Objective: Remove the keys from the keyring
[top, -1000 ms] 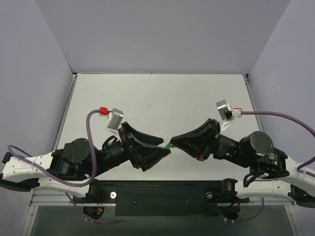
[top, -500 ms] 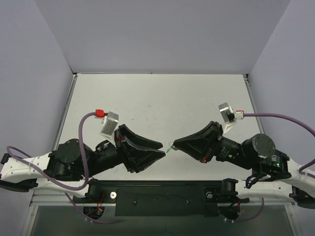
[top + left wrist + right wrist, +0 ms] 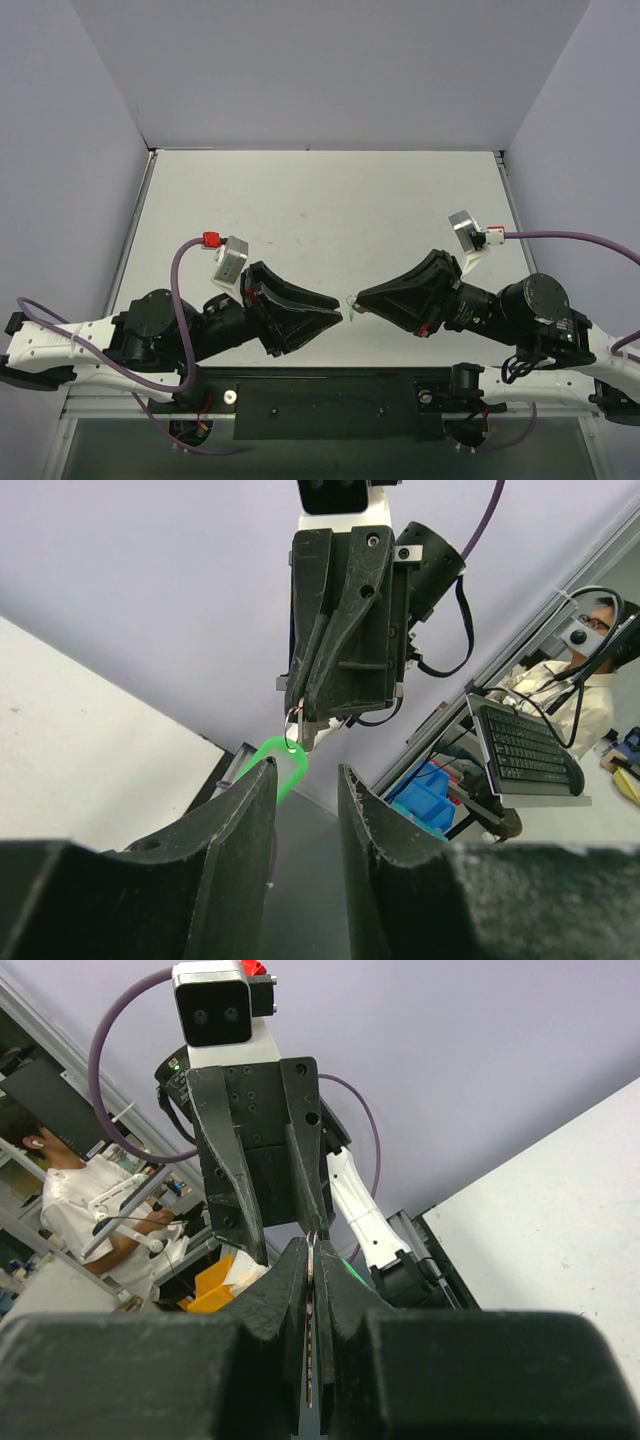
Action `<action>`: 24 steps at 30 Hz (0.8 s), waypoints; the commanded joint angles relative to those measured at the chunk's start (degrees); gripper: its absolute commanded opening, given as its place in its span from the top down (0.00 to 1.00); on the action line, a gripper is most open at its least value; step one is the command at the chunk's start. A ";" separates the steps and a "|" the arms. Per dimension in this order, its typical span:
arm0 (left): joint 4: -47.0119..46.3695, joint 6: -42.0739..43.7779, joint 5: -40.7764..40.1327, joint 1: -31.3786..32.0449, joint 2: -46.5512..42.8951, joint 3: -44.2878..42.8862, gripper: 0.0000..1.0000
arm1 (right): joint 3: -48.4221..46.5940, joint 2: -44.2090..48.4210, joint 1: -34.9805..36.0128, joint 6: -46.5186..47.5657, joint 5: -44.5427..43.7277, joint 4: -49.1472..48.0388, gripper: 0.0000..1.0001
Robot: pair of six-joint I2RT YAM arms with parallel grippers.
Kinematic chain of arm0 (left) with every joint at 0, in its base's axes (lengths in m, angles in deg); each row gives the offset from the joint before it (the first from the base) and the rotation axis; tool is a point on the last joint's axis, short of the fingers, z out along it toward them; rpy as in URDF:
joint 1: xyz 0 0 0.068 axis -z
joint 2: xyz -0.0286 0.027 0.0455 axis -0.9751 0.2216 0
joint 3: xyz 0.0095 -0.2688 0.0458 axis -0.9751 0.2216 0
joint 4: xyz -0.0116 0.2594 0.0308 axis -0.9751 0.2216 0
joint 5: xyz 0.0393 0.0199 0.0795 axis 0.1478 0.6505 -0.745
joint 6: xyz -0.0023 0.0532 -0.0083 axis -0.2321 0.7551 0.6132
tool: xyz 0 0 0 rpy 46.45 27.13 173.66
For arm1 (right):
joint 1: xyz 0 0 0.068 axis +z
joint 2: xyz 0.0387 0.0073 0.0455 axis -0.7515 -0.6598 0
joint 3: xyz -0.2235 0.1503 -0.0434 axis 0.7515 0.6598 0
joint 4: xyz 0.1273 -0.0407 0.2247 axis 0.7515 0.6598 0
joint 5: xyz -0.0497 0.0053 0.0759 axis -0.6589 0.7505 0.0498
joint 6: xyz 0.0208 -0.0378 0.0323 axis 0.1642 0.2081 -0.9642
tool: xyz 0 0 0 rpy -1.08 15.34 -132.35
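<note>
- The right gripper point(image 3: 358, 298) is pressed together on the key point(image 3: 313, 1355). In its own wrist view, a thin sliver of silver metal stands edge-on between the two fingers. Pinching the key flat like this fixes one half of the pair, so the other half can be pulled against it.
- The green fob point(image 3: 283, 767) hangs at the right gripper's tip, raised above the surface point(image 3: 320, 210). It is over the near part of the surface, about midway between left and right. Held in the air, it is free on all sides for a second grip.
- The left gripper point(image 3: 340, 306) faces the right one tip to tip, its fingers spread with a clear gap. In the left wrist view the fob sits just behind the finger on the left of that view and reaches partly into the gap. The other finger is apart from it, so nothing is pinched there yet.
- As I read it, the step in hand is taking hold of the fob so the two arms can work fob and key apart. The separation itself is not yet done — key and fob appear joined.
- The risk is a grip that catches only the fob's edge, which could slip or twist.
</note>
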 commanded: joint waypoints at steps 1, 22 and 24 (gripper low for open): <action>-7.38 1.08 -0.15 -0.13 -1.47 1.35 0.58 | -1.07 -0.38 0.44 -0.92 2.17 -4.44 1.00; -8.26 0.29 -2.17 -0.13 -1.12 2.32 0.72 | -1.51 -1.61 2.11 0.04 2.35 -5.15 1.00; -8.44 0.20 -2.26 -0.13 -1.21 2.50 0.73 | -1.51 -1.43 2.20 0.22 2.00 -5.15 1.00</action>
